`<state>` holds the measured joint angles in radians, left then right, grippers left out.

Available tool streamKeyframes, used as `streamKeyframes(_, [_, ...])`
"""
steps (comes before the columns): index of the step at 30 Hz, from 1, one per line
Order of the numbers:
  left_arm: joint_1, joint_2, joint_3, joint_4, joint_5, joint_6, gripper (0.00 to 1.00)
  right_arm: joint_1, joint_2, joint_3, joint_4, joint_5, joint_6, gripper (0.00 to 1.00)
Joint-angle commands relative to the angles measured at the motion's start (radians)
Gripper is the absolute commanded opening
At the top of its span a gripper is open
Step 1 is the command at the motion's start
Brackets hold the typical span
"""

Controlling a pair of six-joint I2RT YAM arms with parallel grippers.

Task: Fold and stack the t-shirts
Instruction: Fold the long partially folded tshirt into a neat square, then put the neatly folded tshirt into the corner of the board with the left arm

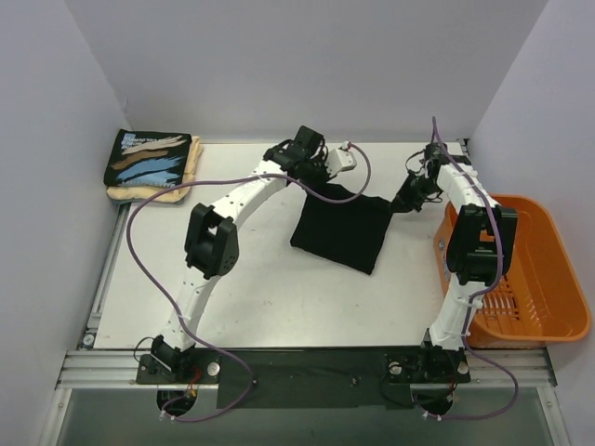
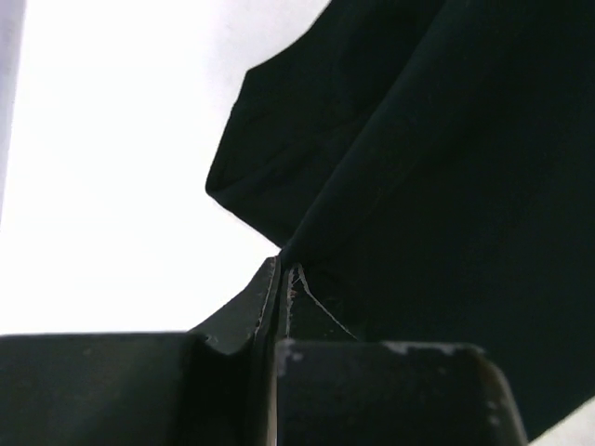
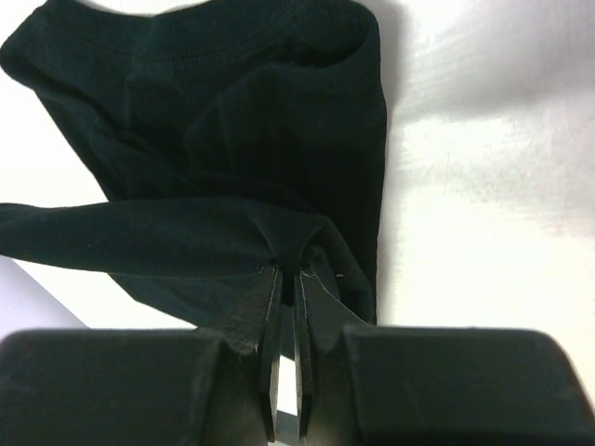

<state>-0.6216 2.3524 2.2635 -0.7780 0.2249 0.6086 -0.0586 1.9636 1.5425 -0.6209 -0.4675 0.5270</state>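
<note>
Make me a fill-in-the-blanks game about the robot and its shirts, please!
1. The left gripper and the right gripper both pinch the plain t-shirt, and its colour is ____.
2. In the far left corner, the printed t-shirt lies on top of a shirt coloured ____.
3. The plastic basket stands beside the ____ arm.

Missing words: black; cream; right.
</note>
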Motion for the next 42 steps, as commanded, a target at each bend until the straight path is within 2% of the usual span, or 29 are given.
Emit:
streamKeyframes(1, [-0.018,0.064,0.047,0.186,-0.104,-0.045,0.1,-0.012,0.07,0.036,0.07,0.072,0.077,0.03])
streamKeyframes(4, [-0.013,0.093,0.022,0.307,-0.154,-0.125,0.46,-0.006,0.119,0.077,0.095,0.133,0.093,0.12])
streamKeyframes(6, [-0.004,0.11,0.034,0.377,-0.183,-0.162,0.57,-0.003,0.141,0.103,0.113,0.168,0.096,0.15])
streamKeyframes(8, [0.006,0.131,0.08,0.408,-0.216,-0.2,0.62,0.003,0.155,0.143,0.118,0.19,0.09,0.2])
streamKeyframes(11, [0.034,0.162,0.201,0.352,-0.225,-0.269,0.65,0.016,0.132,0.192,0.115,0.239,0.062,0.26])
streamKeyframes(13, [0.065,0.141,0.205,0.312,-0.151,-0.338,0.65,0.037,0.086,0.186,0.112,0.302,0.033,0.32])
streamKeyframes(17, [0.132,0.043,0.05,0.261,0.066,-0.503,0.62,0.087,-0.02,0.115,0.109,0.346,-0.007,0.42])
streamKeyframes(20, [0.149,-0.042,-0.12,0.253,0.155,-0.598,0.64,0.153,-0.074,0.056,0.05,0.406,-0.042,0.61])
streamKeyframes(26, [0.149,-0.149,-0.385,0.336,0.212,-0.803,0.69,0.192,-0.12,-0.163,0.032,0.386,0.022,0.6])
streamKeyframes(28, [0.149,-0.159,-0.436,0.37,0.22,-0.846,0.72,0.19,-0.1,-0.197,0.053,0.347,0.021,0.61])
streamKeyframes(29, [0.148,-0.16,-0.456,0.387,0.223,-0.871,0.8,0.187,-0.086,-0.203,0.072,0.286,0.012,0.61])
streamKeyframes(32, [0.148,-0.148,-0.511,0.433,0.231,-0.925,0.83,0.174,-0.036,-0.222,0.096,0.253,0.021,0.59])
streamKeyframes(36, [0.14,-0.11,-0.542,0.45,0.195,-0.971,0.84,0.14,0.026,-0.202,0.098,0.26,0.031,0.43])
streamKeyframes(42, [0.103,-0.062,-0.604,0.531,0.293,-1.075,0.82,0.123,0.09,-0.16,0.096,0.219,0.016,0.34])
